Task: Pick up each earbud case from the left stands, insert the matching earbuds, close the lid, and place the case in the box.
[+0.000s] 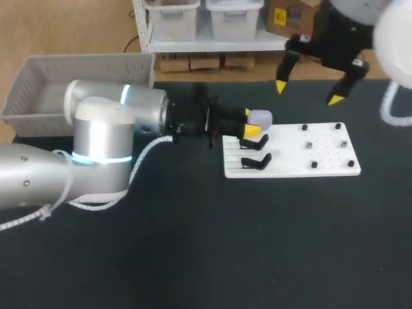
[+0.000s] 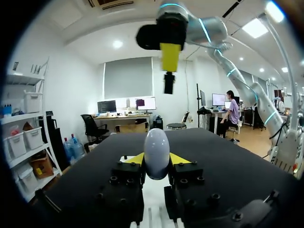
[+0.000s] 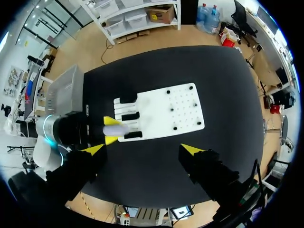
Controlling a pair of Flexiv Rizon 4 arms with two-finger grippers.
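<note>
Over the black table [image 1: 193, 257], left jaws grip a pale earbud case [image 1: 260, 118]; right jaws hang open.

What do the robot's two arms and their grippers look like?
The left arm and right arm have rounded silver-grey segments with glowing cyan rings at the joints. A white coiled cable runs along the left arm. The left gripper and right gripper are black with bright yellow fingertips.
</note>
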